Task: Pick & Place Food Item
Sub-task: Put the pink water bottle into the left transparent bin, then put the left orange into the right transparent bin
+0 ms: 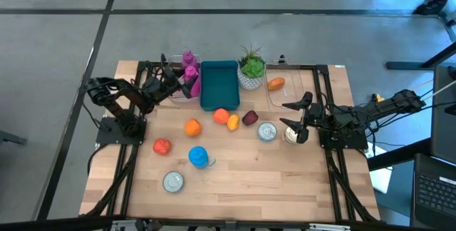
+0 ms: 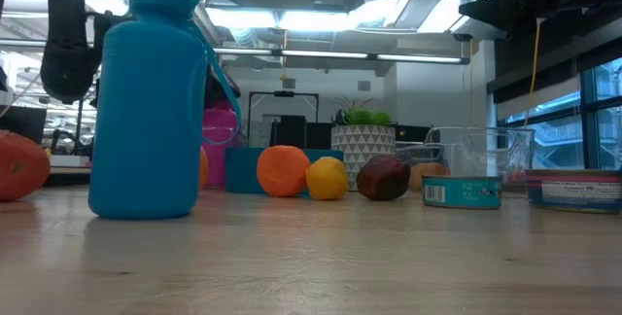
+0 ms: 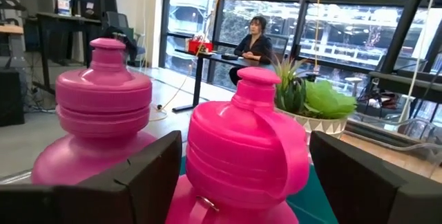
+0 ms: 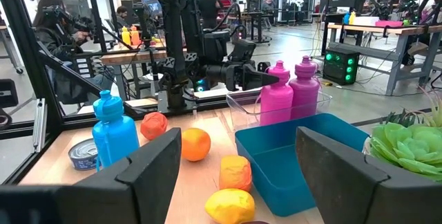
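Loose food lies on the wooden table: an orange (image 1: 192, 126), a red fruit (image 1: 162, 146), an orange piece (image 1: 221, 116), a yellow lemon (image 1: 233, 122) and a dark red piece (image 1: 249, 118). Behind them stands an open teal bin (image 1: 218, 85). My left gripper (image 1: 182, 83) is open at the far left. Its fingers (image 3: 148, 175) stand on either side of the nearer of two pink bottles (image 3: 242, 155), and I see no touch. My right gripper (image 1: 288, 115) is open above the table's right side, with nothing between its fingers (image 4: 148, 172).
The pink bottles (image 4: 276, 96) stand in a clear tub (image 4: 242, 106). A potted plant (image 1: 251, 67) and another clear tub with an orange piece (image 1: 276, 83) are at the back. A blue bottle (image 1: 199, 157) and three tins (image 1: 173, 181) (image 1: 266, 131) stand nearer the front.
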### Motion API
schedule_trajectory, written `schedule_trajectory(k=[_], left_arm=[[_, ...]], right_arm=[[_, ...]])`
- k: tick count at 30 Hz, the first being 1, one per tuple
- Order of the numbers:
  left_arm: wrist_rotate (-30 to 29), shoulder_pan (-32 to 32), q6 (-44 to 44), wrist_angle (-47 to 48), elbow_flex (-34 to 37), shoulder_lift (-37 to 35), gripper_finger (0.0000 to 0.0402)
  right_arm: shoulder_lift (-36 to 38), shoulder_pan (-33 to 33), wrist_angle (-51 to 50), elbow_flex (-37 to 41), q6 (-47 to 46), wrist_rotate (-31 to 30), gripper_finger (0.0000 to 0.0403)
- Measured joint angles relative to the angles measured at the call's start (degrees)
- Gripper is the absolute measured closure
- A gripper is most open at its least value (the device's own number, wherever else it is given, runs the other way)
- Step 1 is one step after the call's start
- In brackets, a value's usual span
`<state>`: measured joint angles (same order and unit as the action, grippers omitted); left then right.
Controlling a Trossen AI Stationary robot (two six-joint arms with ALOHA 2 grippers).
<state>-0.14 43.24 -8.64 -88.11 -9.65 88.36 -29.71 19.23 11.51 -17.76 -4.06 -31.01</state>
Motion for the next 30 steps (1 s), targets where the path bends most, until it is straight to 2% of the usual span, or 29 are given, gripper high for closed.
schedule_trajectory(k=[7, 19, 30], left_arm=[[0.0, 0.0, 1.4, 0.4, 0.0, -4.3, 0.0093], [0.0, 0.0, 3.3, 7.9, 0.0, -13.7, 0.0093], [5.4, 0.0, 3.1, 18.3, 0.0, -28.0, 0.0093]], right_arm=[[0.0, 0.0, 0.0, 0.0, 0.0, 0.0, 0.0124], [0.0, 0.0, 0.0, 0.0, -0.1, 0.0, 0.0124], [0.0, 0.0, -1.3, 0.0, -0.2, 0.0, 0.0124]])
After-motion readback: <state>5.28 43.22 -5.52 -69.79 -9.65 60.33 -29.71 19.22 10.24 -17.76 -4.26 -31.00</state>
